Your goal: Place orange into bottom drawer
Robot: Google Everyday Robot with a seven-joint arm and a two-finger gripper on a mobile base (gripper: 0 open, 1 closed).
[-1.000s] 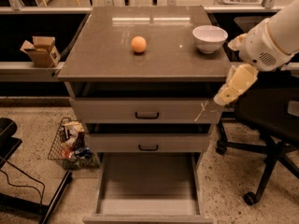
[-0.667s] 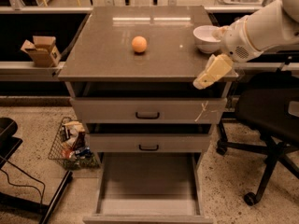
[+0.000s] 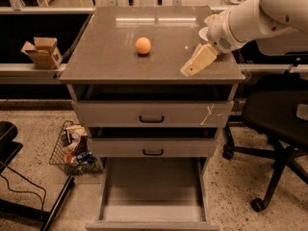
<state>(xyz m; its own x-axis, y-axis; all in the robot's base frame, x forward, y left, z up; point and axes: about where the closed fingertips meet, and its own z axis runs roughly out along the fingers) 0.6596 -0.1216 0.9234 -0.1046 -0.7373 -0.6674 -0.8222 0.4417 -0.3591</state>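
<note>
Single camera, looking down on the front of a grey three-drawer cabinet. Orange [image 3: 143,45] sits on the counter [image 3: 106,61], left of centre and toward the back, touching nothing else. Bottom drawer [image 3: 153,189] pulled fully out toward the camera; floor plain, with nothing lying in it. Top drawer [image 3: 152,113] and middle drawer [image 3: 152,148] above it, each with a black handle, both partly open. White arm [image 3: 260,13] enters from the upper right and angles down over the counter's right side. Tool [image 3: 188,70], beige, hangs tilted with its tip pointing down-left near the counter's front right edge, well apart from the orange and to its right. The tool is spread fully open; it carries nothing visible. Around the cabinet: open cardboard box [image 3: 42,52] on a ledge at left, wire basket [image 3: 72,148] of oddments on the floor lower left, black office chair [image 3: 276,119] at right.
</note>
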